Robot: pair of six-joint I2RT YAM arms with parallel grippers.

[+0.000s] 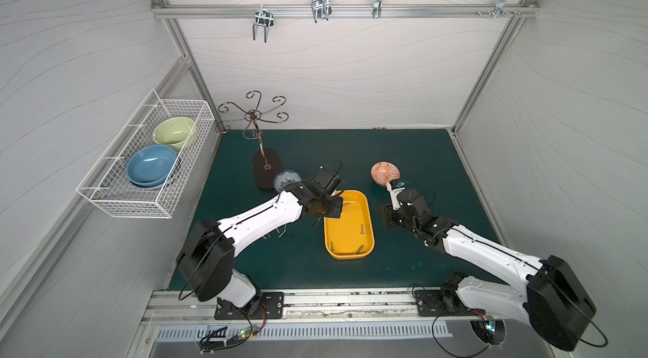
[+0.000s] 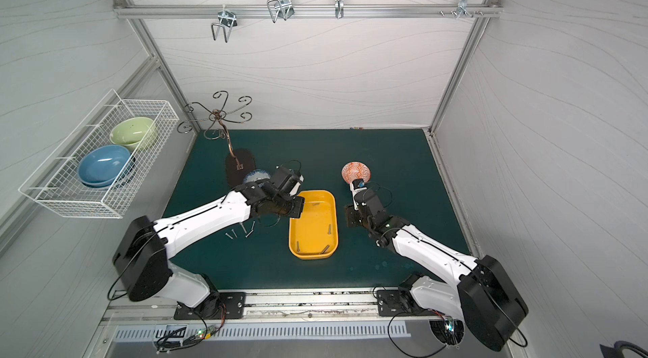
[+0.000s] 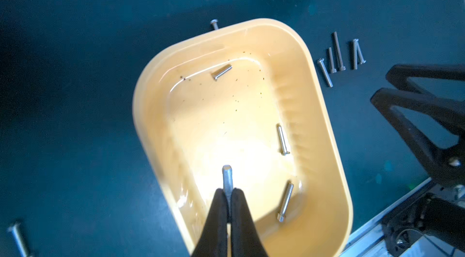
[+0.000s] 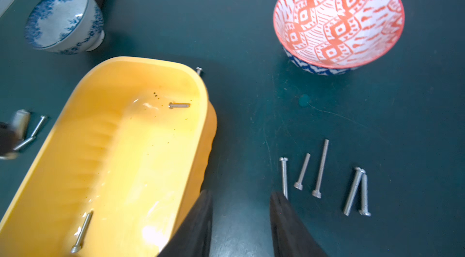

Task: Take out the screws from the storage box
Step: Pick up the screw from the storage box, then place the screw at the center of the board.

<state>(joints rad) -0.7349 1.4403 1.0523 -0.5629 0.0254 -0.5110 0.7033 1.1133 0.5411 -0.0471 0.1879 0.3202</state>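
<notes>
1. Storage box (image 1: 348, 224) sits on the green mat (image 1: 298, 149) between both arms, reachable by either; several screws (image 3: 283, 140) lie inside.
2. Left gripper (image 3: 227, 190) clenches one screw (image 3: 227, 174) above the box, probably lifting it out.
3. Right gripper (image 4: 241, 192) gapes empty beside laid-out screws (image 4: 320, 170).

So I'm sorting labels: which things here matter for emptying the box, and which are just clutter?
Job: yellow box; screws inside; screws already out; left hand pinching a screw.
Clutter: red bowl; blue bowl; wire basket; hook stand.
</notes>
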